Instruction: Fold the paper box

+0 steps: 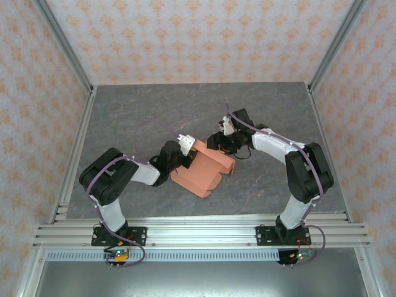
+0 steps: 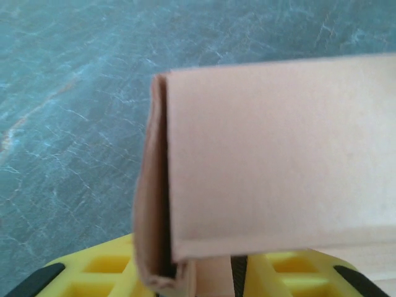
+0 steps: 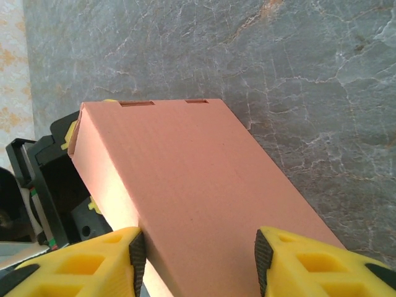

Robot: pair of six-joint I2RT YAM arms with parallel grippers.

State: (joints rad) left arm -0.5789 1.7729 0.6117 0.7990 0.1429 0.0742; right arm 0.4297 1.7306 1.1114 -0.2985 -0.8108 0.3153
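Box (image 1: 204, 170) of salmon card, partly folded, near the middle of the grey table (image 1: 136, 117), between both arms. Left fingers (image 1: 187, 153) at its left end, closing on a card flap with a folded wall rising just above. Right fingers (image 1: 223, 147) at its far right end, part open above it. 2 small slots (image 3: 137, 103) cut along the far edge. Unclear whether resting on the table or lifted.
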